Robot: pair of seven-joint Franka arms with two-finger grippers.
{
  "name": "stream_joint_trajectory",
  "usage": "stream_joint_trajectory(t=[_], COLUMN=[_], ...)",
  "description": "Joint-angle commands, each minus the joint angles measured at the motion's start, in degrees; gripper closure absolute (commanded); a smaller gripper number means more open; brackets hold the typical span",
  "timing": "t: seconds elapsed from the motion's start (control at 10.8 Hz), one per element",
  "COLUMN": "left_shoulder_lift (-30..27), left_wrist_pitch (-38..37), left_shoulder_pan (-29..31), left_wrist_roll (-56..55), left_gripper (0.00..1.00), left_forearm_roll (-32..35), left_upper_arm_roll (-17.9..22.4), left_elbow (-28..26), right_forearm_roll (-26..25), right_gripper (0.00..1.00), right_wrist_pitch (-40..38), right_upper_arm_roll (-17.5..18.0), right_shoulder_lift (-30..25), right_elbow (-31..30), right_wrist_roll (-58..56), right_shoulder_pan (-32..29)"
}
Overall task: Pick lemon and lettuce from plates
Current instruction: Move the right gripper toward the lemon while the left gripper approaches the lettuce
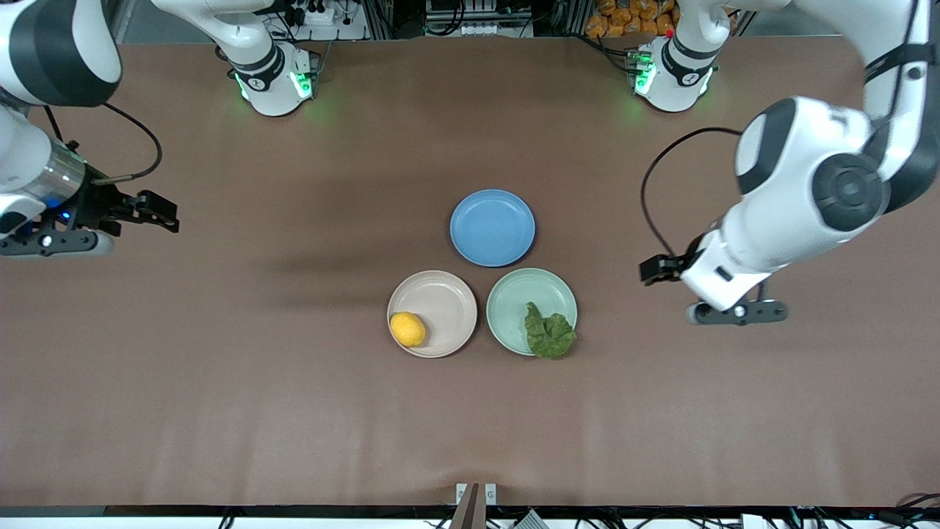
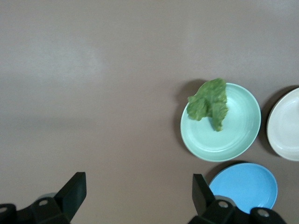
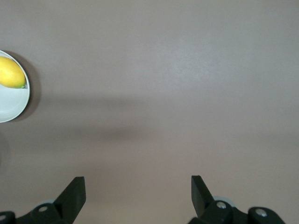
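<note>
We see the lemon point(image 1: 407, 328) at eight o'clock on the beige plate point(image 1: 440, 305), the lettuce point(image 1: 548, 334) at five o'clock on the mint plate point(image 1: 518, 305). Both the left gripper point(image 2: 135, 196) and the right gripper point(image 3: 135, 196) hover wide apart over bare table.

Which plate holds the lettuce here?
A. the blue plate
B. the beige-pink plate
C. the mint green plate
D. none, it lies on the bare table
C: the lettuce lies on the mint green plate, at its edge nearer the front camera, slightly overhanging the rim.
</note>
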Motion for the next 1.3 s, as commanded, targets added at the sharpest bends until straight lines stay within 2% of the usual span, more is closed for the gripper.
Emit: stream_joint_trajectory(t=[0.0,0.19,0.56,0.83,1.02,1.21], left_shoulder_lift=[4.2,7.2,14.2,18.7,21.9,24.4], left_wrist_pitch=[6.4,10.0,20.1,25.7,29.2,31.7], left_shoulder_pan=[-3.3,-5.0,-8.7,-11.1,-12.7,-13.4], left_wrist_roll=[-4.9,-6.8,-12.7,-15.0,-14.9,-15.1], left_gripper=[0.0,0.0,0.0,0.0,0.0,0.0], left_forearm_roll=[-0.6,-0.4,-0.5,-0.5,-0.5,-0.6], left_upper_arm_roll=[0.6,0.7,0.8,1.1,1.1,1.1], left_elbow=[0.5,0.5,0.6,1.3,1.4,1.4], right_forearm_roll=[1.1,3.7,5.0,6.0,5.9,5.6], right_gripper=[0.0,0.0,0.0,0.0,0.0,0.0], right_wrist_pitch=[2.5,5.1,13.2,23.9,25.6,26.3], right_upper_arm_roll=[-0.1,-0.1,-0.1,-0.1,-0.2,-0.2], right_shoulder_lift=[1.9,3.7,9.7,17.7,22.3,23.6], right_elbow=[0.1,0.1,0.4,1.2,4.4,4.9], right_wrist_roll=[0.0,0.4,1.1,1.1,1.0,3.4], right_shoulder_pan=[1.9,3.5,7.7,11.9,14.5,16.0])
